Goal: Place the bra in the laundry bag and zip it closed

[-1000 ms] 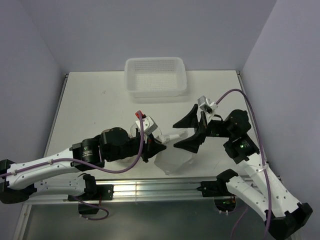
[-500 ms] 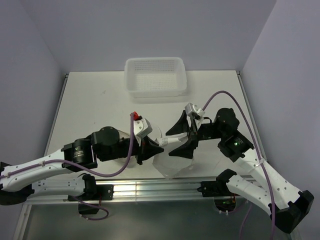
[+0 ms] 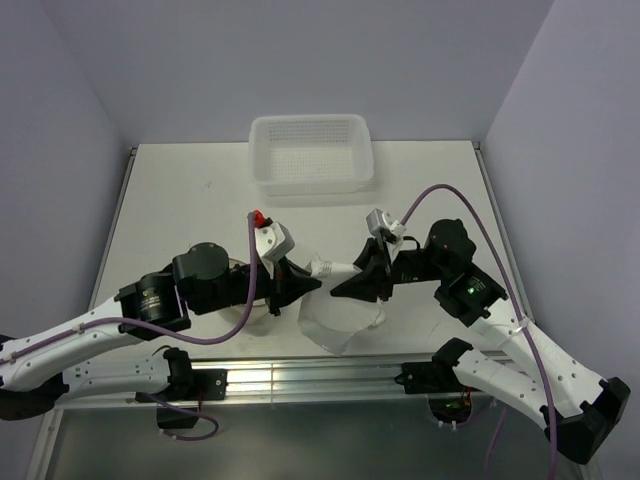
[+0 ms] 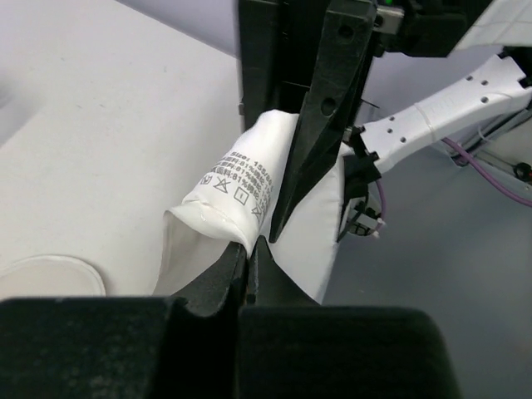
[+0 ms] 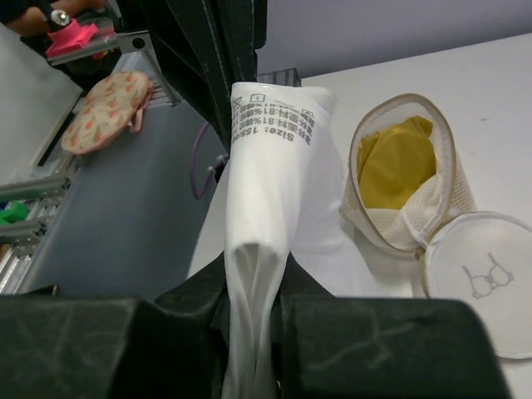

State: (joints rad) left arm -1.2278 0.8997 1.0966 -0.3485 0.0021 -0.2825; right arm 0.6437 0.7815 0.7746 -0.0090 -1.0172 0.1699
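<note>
Bag [image 5: 397,226]: lying on the table [image 3: 180,200] just beside the cloth, mouth open.
Bra [image 5: 395,170]: inside the bag.
Lid [image 5: 486,278]: flat on the table, touching the bag's rim.
Left gripper [image 4: 248,249]: jaws together, pinching a fold of the cloth.
Cloth [image 3: 335,320]: white, printed label showing, held up between both grippers.
Right gripper [image 5: 249,287]: jaws clamped on the cloth.
Basket [image 3: 265,170]: at the table's far edge, well apart.

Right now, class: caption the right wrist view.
Right gripper clamps white cloth; bra sits inside open laundry bag.
</note>
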